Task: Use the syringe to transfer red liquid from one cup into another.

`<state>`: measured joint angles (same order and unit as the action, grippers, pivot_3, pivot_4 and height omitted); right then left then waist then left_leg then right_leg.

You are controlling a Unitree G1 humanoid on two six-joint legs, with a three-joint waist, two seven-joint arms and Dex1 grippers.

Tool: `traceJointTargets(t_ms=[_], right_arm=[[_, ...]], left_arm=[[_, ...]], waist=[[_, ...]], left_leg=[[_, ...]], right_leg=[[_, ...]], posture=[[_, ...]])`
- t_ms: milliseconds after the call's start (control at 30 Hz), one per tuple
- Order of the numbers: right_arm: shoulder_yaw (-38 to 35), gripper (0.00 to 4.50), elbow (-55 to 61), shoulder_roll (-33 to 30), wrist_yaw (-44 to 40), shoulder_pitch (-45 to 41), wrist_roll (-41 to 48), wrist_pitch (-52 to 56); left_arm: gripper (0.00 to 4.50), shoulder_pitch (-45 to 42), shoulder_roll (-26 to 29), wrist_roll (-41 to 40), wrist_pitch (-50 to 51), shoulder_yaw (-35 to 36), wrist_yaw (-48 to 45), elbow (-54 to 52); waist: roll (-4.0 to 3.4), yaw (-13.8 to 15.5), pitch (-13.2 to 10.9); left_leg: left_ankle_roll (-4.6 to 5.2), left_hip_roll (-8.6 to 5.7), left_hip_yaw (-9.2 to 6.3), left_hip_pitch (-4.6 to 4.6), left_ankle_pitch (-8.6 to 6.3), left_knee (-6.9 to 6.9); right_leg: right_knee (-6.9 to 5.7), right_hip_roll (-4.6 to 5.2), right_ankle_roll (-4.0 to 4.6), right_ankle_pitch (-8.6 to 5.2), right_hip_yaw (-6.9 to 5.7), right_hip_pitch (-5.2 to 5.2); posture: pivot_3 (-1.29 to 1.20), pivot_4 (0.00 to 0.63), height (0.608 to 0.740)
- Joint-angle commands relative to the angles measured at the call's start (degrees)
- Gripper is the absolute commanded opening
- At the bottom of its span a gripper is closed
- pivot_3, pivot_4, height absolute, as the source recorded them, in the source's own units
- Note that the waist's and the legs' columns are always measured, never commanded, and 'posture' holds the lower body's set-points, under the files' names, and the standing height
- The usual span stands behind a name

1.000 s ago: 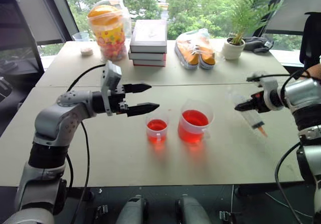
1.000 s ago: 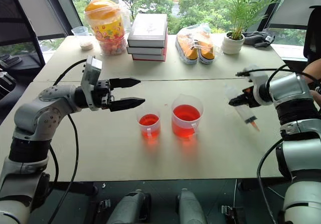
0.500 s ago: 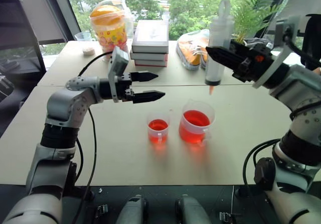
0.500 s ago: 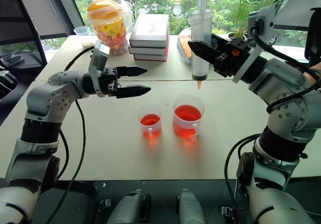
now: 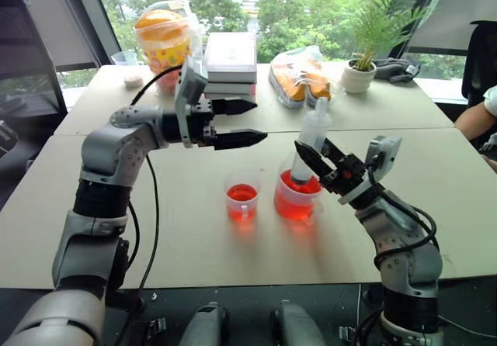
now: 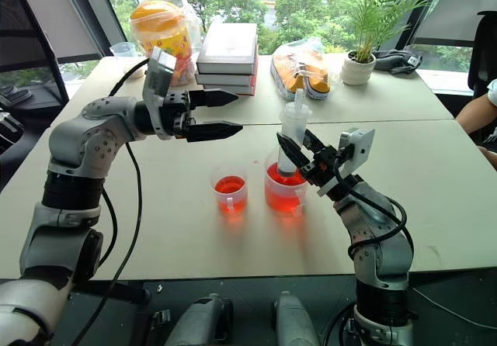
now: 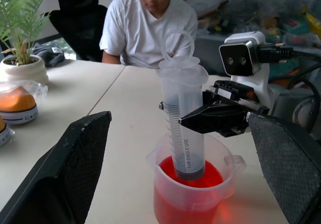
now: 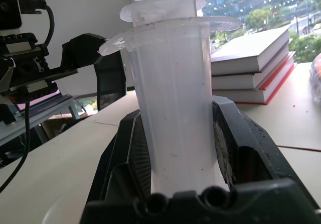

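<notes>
Right fingers [image 6: 299,153] pinch the syringe [image 6: 292,133] in the beaker [image 6: 284,194] (left fingers [image 6: 220,115] spread).

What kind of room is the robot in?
Probably an office or lab: pale tables by big windows over trees, a black office chair, stacked books and a potted plant.

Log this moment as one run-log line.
right gripper: shut on syringe | syringe: upright, tip down in larger beaker of red liquid | left gripper: open, empty, above smaller cup
</notes>
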<state>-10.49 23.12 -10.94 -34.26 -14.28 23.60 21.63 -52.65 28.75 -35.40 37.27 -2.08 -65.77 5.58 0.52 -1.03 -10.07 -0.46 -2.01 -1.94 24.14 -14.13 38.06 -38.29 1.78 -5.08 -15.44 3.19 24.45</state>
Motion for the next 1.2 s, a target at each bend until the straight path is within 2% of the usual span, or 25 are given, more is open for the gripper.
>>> traceJointTargets(t_ms=[33,300,800,867,933,1133,1167,1200], right_arm=[[1.76,1.36,-0.38,-0.2,0.94,0.8,-1.74,-5.21],[4.97,1.36,-1.77,-2.24,1.24,3.11,-3.43,-8.82],[6.72,1.36,-1.52,-5.19,2.23,3.63,-3.41,-8.91],[6.9,1.36,-1.41,-5.61,2.19,3.8,-3.44,-8.86],[7.08,1.36,-1.29,-5.96,2.21,3.93,-3.29,-8.82],[7.45,1.36,-0.51,-6.91,2.06,4.42,-2.04,-7.46],[7.56,1.36,-0.32,-7.14,1.88,4.59,-1.68,-6.96],[7.77,1.36,-0.12,-7.49,1.62,4.8,-1.44,-6.45]], left_arm=[[4.5,-2.22,-0.66,-0.22,0.54,-0.47,-0.83,-0.47],[4.5,-5.31,-5.15,1.48,-0.55,-3.27,-1.68,2.63],[4.5,-8.53,-13.04,2.43,-0.28,-6.34,-3.4,5.38],[3.96,-8.98,-13.97,3.02,-0.77,-6.55,-3.07,6.3],[3.23,-9.27,-14.58,3.48,-1.2,-6.61,-2.97,7.13],[0.35,-10.17,-15.75,3.74,-1.71,-5.98,-3.14,8.65],[0.08,-10.46,-15.94,3.88,-1.96,-5.76,-3.09,8.96],[0.08,-10.81,-16.04,4.11,-2.42,-5.56,-3.08,9.25]], waist=[[0.0,0.01,0.0],[0.0,0.22,0.0],[0.0,0.15,0.0],[0.01,0.17,0.0],[0.01,0.18,0.0],[0.0,0.16,0.0],[0.01,0.17,0.0],[0.01,0.18,0.0]], left_leg=[[0.0,0.01,0.0,-0.01,0.0,-0.02],[-0.01,-0.01,0.0,-0.03,0.01,0.0],[-0.01,-0.01,0.0,-0.12,0.01,0.01],[0.0,-0.01,0.01,-0.13,0.01,0.01],[0.0,-0.01,0.0,-0.15,0.01,0.02],[0.0,-0.01,0.0,-0.18,0.01,0.02],[0.0,-0.01,0.0,-0.17,0.01,0.02],[0.0,-0.01,0.0,-0.18,0.01,0.02]], right_leg=[[0.0,-0.01,0.0,0.0,0.0,0.0],[0.01,-0.02,0.0,0.0,0.0,-0.06],[0.01,-0.09,0.0,0.0,0.01,-0.16],[0.01,-0.09,0.0,0.0,0.01,-0.17],[0.02,-0.1,0.0,0.0,0.01,-0.21],[0.02,-0.11,0.0,0.0,0.01,-0.22],[0.02,-0.12,0.0,0.0,0.01,-0.22],[0.02,-0.11,0.0,0.0,0.01,-0.24]], posture=[[0.0,0.15,0.74],[0.0,0.15,0.74],[0.0,0.15,0.74],[0.0,0.15,0.74],[0.0,0.15,0.74],[0.0,0.15,0.74],[0.0,0.15,0.74],[0.0,0.15,0.74]])
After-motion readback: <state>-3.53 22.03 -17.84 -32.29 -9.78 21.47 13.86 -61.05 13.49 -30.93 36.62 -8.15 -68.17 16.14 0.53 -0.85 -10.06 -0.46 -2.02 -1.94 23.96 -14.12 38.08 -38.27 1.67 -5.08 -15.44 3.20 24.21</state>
